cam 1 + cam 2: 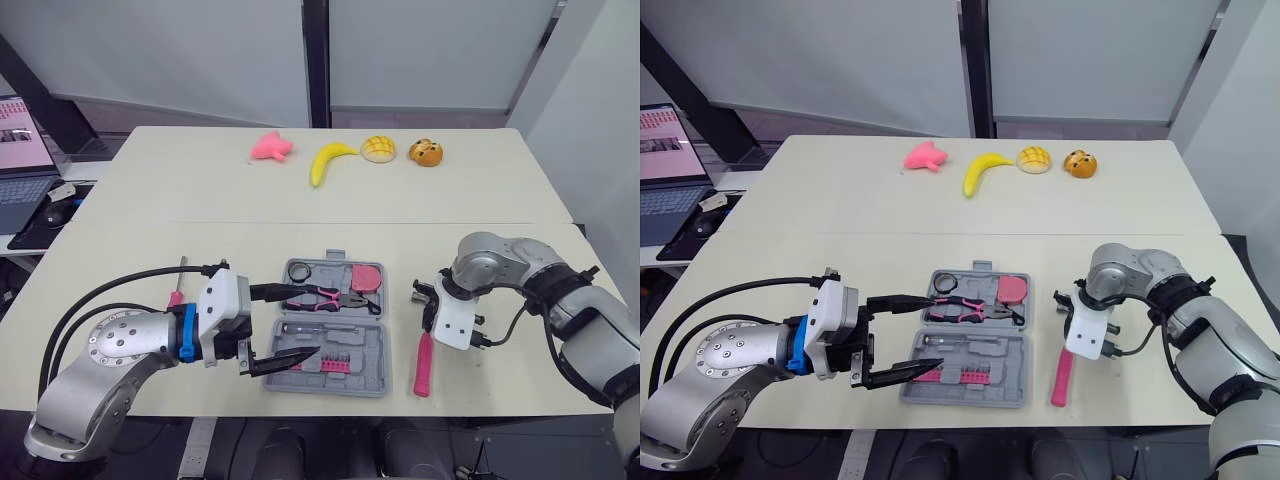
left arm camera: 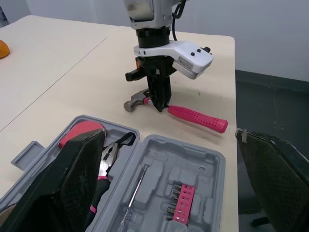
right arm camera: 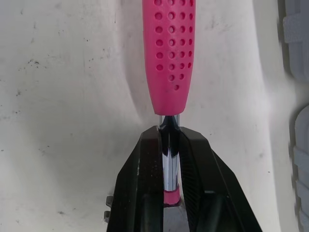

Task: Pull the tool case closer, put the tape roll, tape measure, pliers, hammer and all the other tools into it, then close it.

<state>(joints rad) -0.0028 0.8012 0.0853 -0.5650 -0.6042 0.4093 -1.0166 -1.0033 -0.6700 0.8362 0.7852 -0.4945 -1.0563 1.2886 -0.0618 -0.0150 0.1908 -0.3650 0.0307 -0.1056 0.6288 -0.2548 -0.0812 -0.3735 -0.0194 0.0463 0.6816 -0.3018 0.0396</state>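
The grey tool case (image 1: pixel 372 372) lies open near the table's front edge. In it are pink-handled pliers (image 1: pixel 322 296), a tape roll (image 1: pixel 299 270), a pink tape measure (image 1: pixel 367 276) and a strip of bits (image 1: pixel 335 364). My left gripper (image 1: pixel 306 322) is open at the case's left side, one finger over each half. Right of the case the pink-handled hammer (image 1: pixel 424 362) lies on the table. My right gripper (image 3: pixel 169 159) is shut on its metal shaft, just below the head. A small pink screwdriver (image 1: pixel 177 291) rests just beyond my left arm.
Toy foods line the far side of the table: a pink toy (image 1: pixel 270 147), a banana (image 1: pixel 328 160), a bun (image 1: pixel 377 148) and a brown bread (image 1: pixel 426 152). A laptop (image 1: pixel 22 165) stands on a side desk at the left.
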